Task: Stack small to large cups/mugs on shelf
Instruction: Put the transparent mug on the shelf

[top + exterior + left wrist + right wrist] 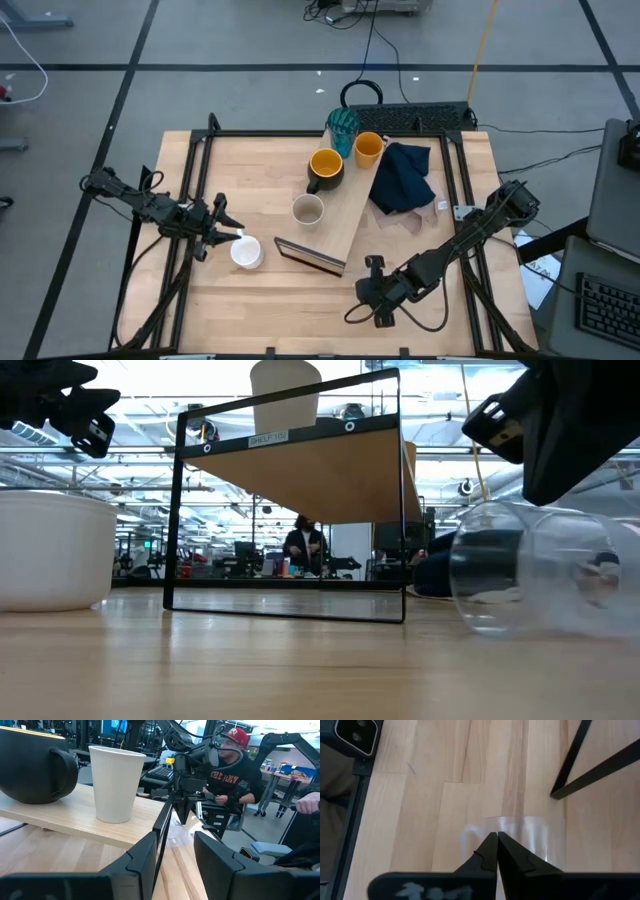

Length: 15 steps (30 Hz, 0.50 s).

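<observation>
The light-wood shelf (345, 215) lies slantwise across the table's middle, its dark end edge (310, 258) nearest. On it stand the teal tumbler (343, 125), orange cup (368, 148), dark mug with yellow inside (325, 168) and beige cup (307, 210). The white mug (246, 252) stands on the table left of the shelf. My left gripper (225, 235) is open just above and beside it (175, 865). The clear glass (530, 570) lies on its side on the table near the front. My right gripper (497, 837) is shut right over it (378, 305). My right gripper's shut fingertips (490, 845) point down at the side wall (520, 832) of the glass, which lies on the table. I cannot tell whether they touch it.
A navy cloth (402, 178) lies right of the shelf. A keyboard (420, 117) sits at the far edge. Black frame rails (190, 200) run along both table sides. A person (230, 765) sits beyond the table. Bare wood shows at the table's near left (260, 310).
</observation>
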Motion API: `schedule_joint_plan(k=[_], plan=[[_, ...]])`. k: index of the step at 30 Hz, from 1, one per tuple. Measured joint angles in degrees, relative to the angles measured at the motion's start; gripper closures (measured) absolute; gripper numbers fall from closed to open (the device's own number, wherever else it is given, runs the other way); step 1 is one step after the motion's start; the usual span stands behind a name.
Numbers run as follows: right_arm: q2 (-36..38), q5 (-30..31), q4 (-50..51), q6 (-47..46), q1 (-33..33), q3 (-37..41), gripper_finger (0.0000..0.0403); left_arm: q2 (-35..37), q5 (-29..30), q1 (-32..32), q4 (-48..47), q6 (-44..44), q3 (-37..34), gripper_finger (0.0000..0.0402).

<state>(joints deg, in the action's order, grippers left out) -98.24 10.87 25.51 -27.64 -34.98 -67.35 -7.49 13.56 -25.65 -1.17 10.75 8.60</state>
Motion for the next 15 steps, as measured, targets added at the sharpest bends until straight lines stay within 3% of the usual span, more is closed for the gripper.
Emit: schedule_joint_plan(k=[15], plan=[[0.00, -0.43, 0.79, -0.87, 0.00, 0.00, 0.0403, 0.00, 0.01, 0.00, 0.15, 0.00, 0.00, 0.0268]])
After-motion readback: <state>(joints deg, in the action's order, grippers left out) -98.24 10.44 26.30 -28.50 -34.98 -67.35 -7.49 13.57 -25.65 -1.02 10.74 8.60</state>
